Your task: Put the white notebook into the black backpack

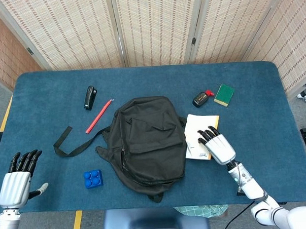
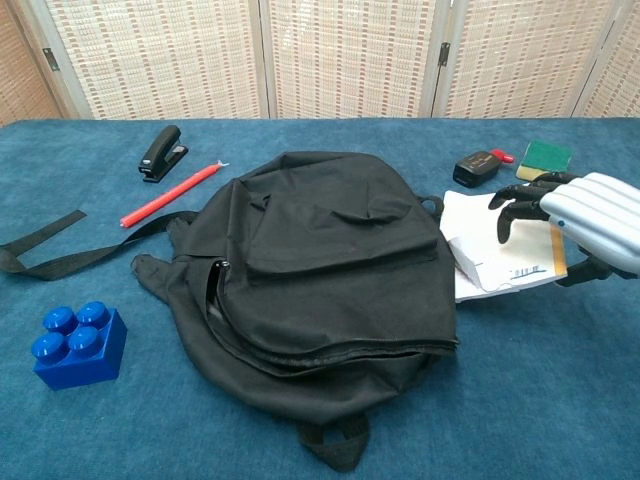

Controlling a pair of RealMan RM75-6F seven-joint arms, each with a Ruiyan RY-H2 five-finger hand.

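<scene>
Blue felt-like table (image 1: 254,100), woven beige screens (image 1: 154,23) behind. Black backpack (image 1: 146,142) lies flat mid-table, soft crumpled fabric, strap (image 1: 68,143) trailing off to the left. White notebook (image 1: 198,135) sits just beside the bag's right edge, flat on the cloth, thin w/ a paper cover, an orange strip along its right side.

My right hand (image 1: 218,144) is over the notebook, silver back, black fingers (image 2: 520,200) bent down a little, spread narrow, tips at or near the cover; chest view shows the notebook's edge lifted slightly, can't tell if I'm actually gripping it. My left hand (image 1: 17,178) is near the table's front-left corner, fingers straight and apart, holding nothing.

Elsewhere: glossy black stapler (image 1: 90,97), red candle (image 1: 99,117), studded blue plastic block (image 1: 93,178), green sponge (image 1: 224,94), small black-and-red item (image 1: 203,97).
</scene>
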